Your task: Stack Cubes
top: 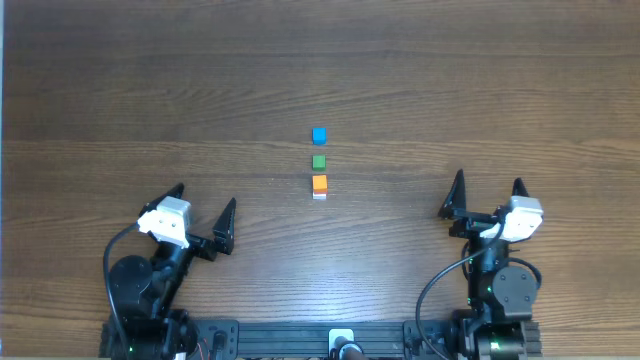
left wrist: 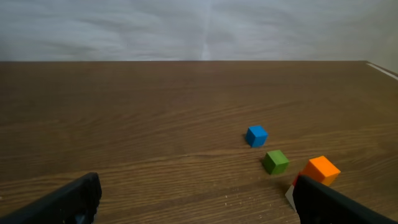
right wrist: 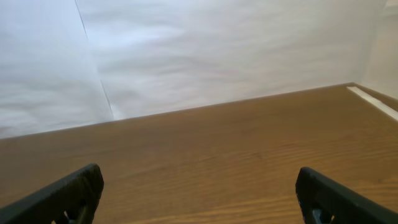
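Look to the middle of the desk (top: 150, 80) for a short row: blue cube (top: 319, 135), green cube (top: 319, 161), then orange cube (top: 319, 183) stacked on a white cube. Expect light, rigid, hard-to-break blocks with flat matte faces and crisp corners, likely a little slick on the grainy wood; pinch squarely across two opposite side faces. Note left hand (top: 206, 196) and right hand (top: 488, 180) spread wide, holding nothing, well apart from the row.

I see a brown wooden tabletop (top: 150, 90), its grain running side to side; behind its far edge stands a white backdrop (right wrist: 217, 50) with a thin slanting seam (right wrist: 94, 56); a pale strip (right wrist: 373, 102) lines one table edge.
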Controlling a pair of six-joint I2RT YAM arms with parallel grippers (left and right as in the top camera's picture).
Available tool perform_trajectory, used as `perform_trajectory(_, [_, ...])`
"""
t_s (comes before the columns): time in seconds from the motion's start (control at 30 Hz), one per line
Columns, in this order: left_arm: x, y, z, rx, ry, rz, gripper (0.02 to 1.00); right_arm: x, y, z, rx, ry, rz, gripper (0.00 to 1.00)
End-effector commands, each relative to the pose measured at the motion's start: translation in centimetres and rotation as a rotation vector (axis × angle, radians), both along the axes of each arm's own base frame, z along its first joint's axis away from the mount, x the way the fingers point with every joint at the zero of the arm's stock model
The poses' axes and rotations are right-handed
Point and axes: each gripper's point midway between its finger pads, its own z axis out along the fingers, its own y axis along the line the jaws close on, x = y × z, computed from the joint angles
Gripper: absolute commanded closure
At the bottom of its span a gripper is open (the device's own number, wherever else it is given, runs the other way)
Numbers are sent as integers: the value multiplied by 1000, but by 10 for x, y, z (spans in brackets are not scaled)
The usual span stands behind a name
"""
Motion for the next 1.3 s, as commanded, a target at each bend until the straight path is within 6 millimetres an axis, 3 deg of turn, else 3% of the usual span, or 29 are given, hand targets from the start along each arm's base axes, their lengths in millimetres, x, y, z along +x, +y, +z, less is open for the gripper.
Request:
perform_trajectory(0.03, [0,1,-2,-8,4,8,20,-12,6,90,-51,-103,27,9])
perform_trajectory(0.13, [0,1,-2,-8,4,8,18,-7,21,139,-44,-43,119,9])
perform_trajectory(0.27, [0,1,-2,-8,4,8,18,12,38,185,8,111,206,7])
perform_trajectory(0.33, [0,1,-2,-8,4,8,20,27,50,200,15,236,248,7])
perform_trajectory(0.47, [0,1,-2,-8,4,8,20,55,85,204,-2,468,347,7])
perform_trajectory(0.6, [0,1,-2,-8,4,8,20,85,131,169,-72,747,407,9])
perform_trajectory(0.73, [0,1,-2,-8,4,8,20,113,177,106,-132,984,436,9])
perform_trajectory(0.9, [0,1,-2,-8,4,8,18,137,210,31,-50,1177,379,7])
perform_trajectory(1.07, [0,1,-2,-8,4,8,18,130,247,-37,-15,1380,453,9])
perform_trajectory(1.3, [0,1,-2,-8,4,8,18,125,269,-96,-40,1506,428,9])
